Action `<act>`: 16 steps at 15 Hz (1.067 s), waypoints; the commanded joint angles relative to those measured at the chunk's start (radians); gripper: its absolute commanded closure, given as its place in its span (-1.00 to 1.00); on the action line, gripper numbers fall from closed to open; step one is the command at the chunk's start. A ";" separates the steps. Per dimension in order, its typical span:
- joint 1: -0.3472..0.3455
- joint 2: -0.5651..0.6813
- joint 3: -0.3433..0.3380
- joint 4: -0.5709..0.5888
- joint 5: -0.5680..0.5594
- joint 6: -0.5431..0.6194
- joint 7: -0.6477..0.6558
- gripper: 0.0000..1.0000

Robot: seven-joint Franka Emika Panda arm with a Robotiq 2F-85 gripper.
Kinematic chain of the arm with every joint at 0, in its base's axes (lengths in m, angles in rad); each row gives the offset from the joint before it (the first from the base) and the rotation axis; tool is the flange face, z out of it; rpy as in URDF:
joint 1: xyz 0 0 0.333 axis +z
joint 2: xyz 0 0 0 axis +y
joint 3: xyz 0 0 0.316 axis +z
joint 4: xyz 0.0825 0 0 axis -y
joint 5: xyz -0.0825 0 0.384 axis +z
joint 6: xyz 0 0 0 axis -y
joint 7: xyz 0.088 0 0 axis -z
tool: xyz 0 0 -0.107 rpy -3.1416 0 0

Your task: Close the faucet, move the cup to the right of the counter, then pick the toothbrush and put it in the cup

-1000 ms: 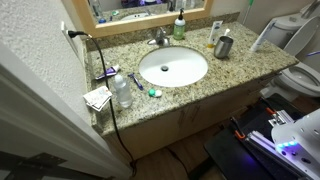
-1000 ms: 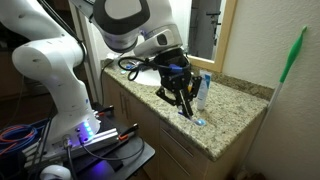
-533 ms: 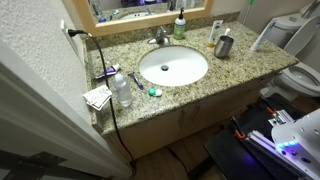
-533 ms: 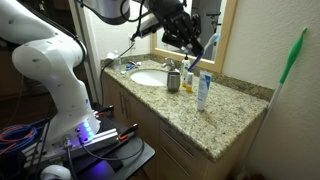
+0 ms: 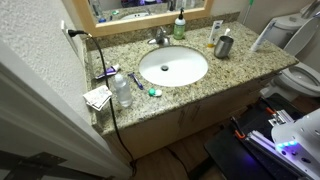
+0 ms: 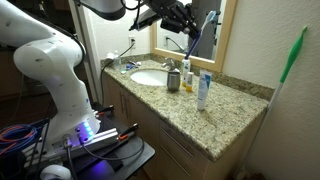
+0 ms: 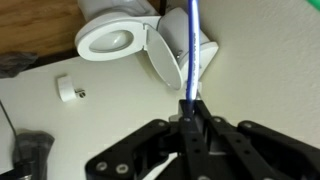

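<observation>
gripper: pinching toothbrush, lower centre of wrist view
cup: upright on counter, frame centre

Cup on counter beside basin; faucet behind basin; toothbrush above, in hand

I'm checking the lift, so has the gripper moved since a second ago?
Yes. The gripper, shut on the toothbrush, has risen from lower above the counter to well above the cup.
</observation>
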 commanded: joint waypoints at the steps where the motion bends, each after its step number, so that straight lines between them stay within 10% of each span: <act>1: 0.124 0.010 0.174 0.037 -0.001 -0.075 0.026 0.95; 3: 0.215 0.078 0.257 0.088 -0.020 -0.092 0.056 0.95; 9: 0.249 0.016 0.144 0.046 -0.044 -0.111 0.080 0.95; 16: 0.397 0.209 0.288 0.074 -0.073 -0.098 0.206 0.95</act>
